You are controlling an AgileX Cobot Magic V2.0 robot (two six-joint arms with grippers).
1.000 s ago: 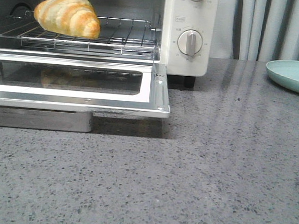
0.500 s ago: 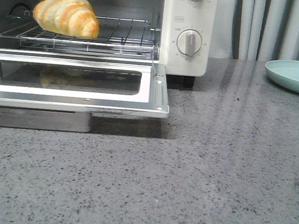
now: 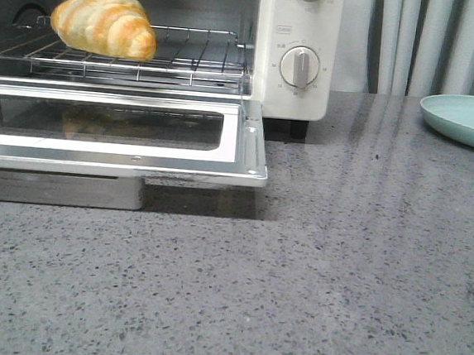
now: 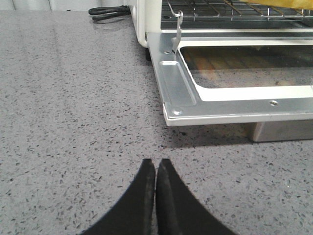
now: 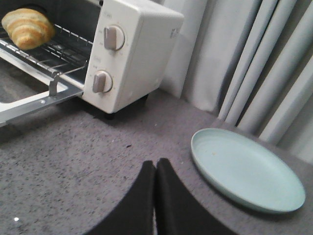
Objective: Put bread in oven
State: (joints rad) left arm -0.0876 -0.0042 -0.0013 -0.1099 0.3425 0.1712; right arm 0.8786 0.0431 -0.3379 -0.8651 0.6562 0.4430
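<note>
Bread (image 3: 104, 23) sits on the wire rack (image 3: 189, 61) inside the oven (image 3: 291, 82), upper left of the front frame. Oven door (image 3: 240, 144) is down flat, glass window facing up. Left gripper (image 4: 155, 176) has fingers pressed together, holding nothing, over the grey countertop (image 3: 336, 278) near the door's corner. Right gripper (image 5: 155, 178) likewise closed and empty, just beside the teal plate (image 5: 247, 169), which lies right of the oven
</note>
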